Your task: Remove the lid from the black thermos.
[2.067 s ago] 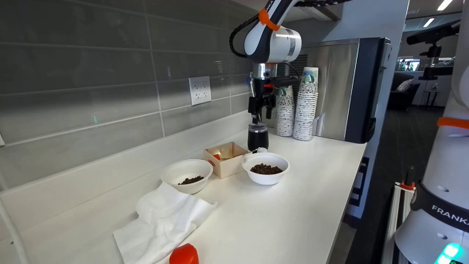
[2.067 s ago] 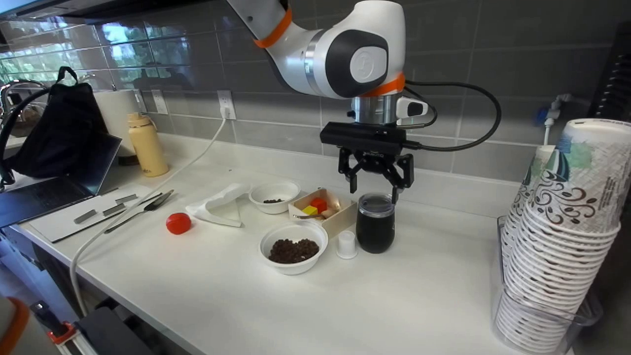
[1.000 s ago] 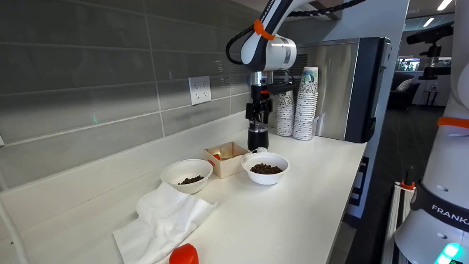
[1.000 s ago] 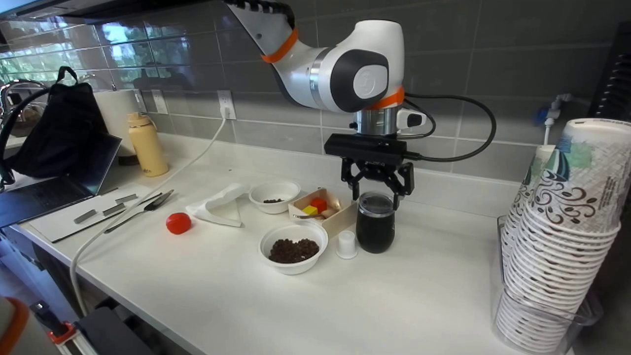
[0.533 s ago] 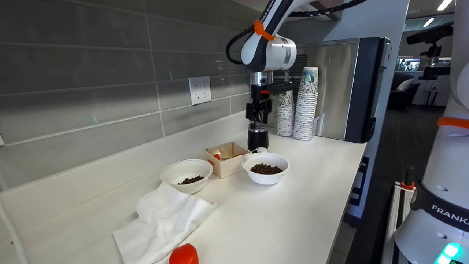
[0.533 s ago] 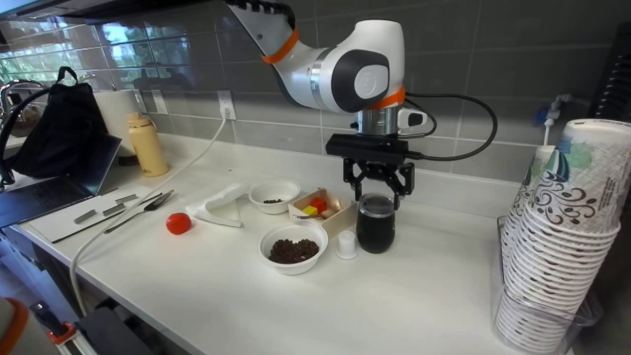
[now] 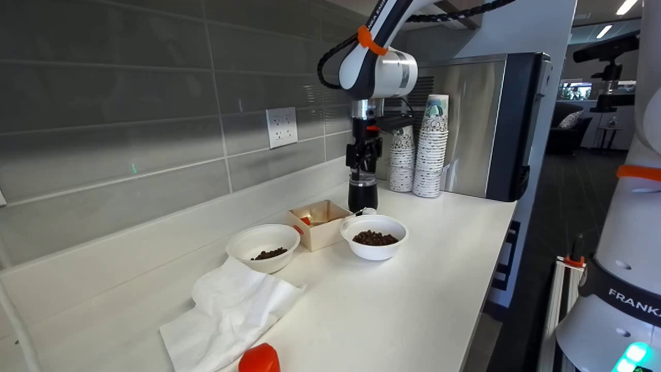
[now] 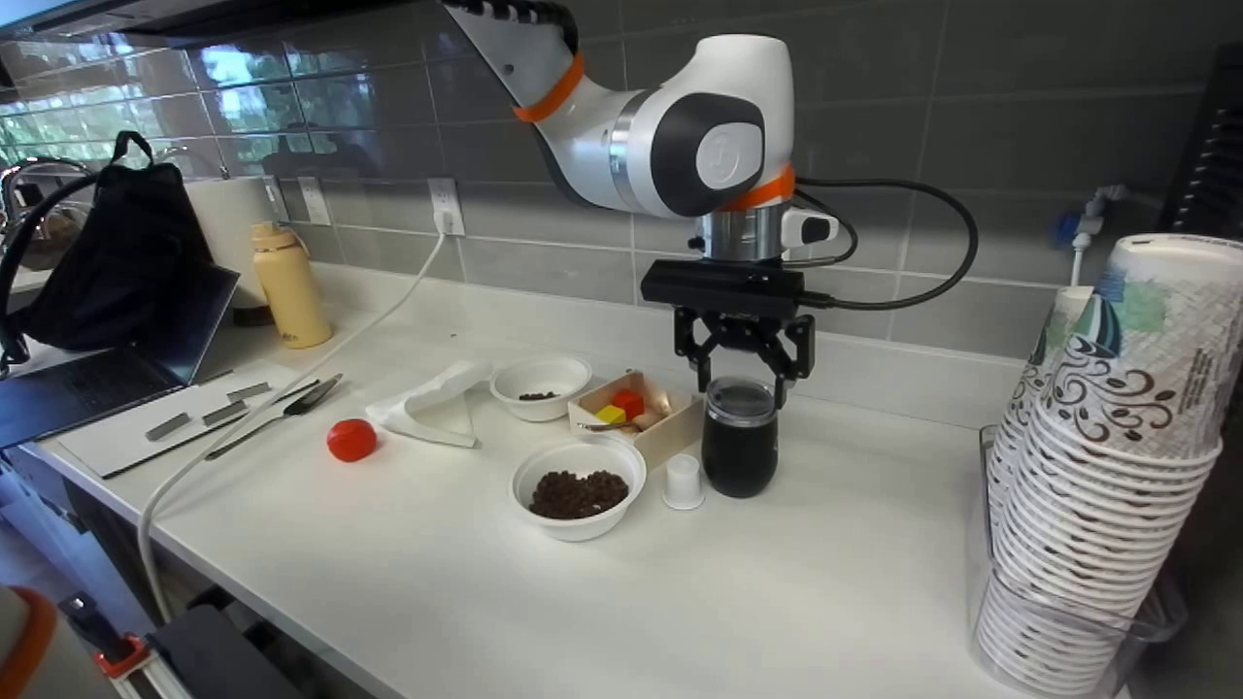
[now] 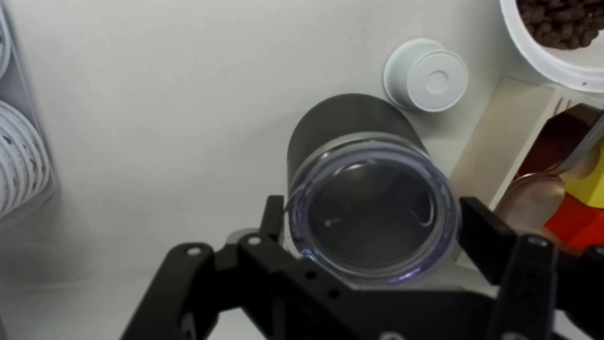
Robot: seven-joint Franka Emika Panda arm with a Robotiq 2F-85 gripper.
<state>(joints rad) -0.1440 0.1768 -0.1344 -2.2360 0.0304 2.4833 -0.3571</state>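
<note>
White counter [image 8: 796, 602] runs along a grey tiled wall [image 8: 864, 107]. The jaws of the gripper [image 8: 741, 386] stand apart at either side of the lid [image 9: 373, 208], close against its rim; whether they clamp it I cannot tell. Clear-rimmed and dark-centred, it sits on the upright black thermos [image 8: 740, 461]. A coffee pod [image 8: 684, 481] and pale box [image 8: 670, 442] stand just beside; counter spreads between thermos and stacked paper cups [image 8: 1097, 524].

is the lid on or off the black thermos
On: the wrist view shows the clear-rimmed lid seated atop the black thermos.
</note>
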